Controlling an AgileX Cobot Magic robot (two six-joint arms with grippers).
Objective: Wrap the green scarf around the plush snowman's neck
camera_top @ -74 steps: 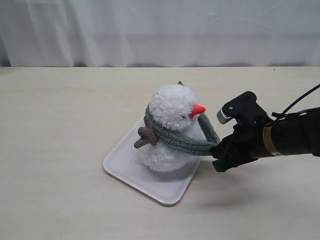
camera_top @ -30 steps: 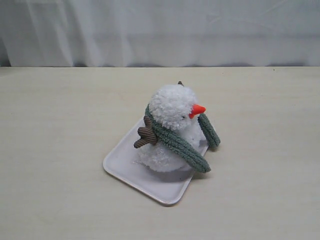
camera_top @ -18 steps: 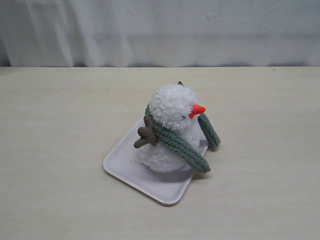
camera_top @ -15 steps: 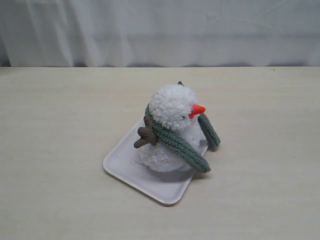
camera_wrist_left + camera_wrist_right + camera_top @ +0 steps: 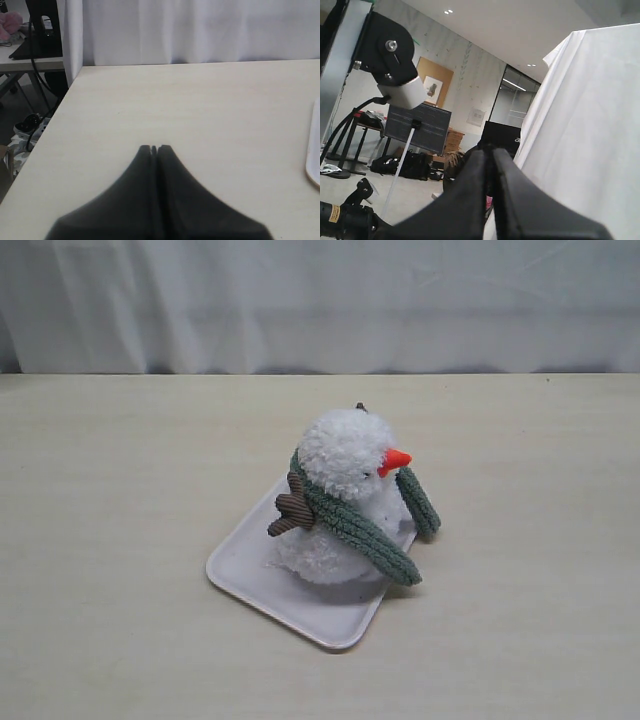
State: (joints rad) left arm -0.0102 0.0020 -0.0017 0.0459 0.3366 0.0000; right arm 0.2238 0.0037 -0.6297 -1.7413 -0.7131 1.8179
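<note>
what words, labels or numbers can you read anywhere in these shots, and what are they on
None is legible.
Yellow sticker on a black part: print too small to read.
Framed wall poster and pale wall sign: blurred.
No writing on the plush snowman, green scarf or white tray.

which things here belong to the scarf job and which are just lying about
Belong to the job:
green scarf, draped round the neck
plush snowman

Just lying about:
white tray under the snowman
table
white curtain behind
</note>
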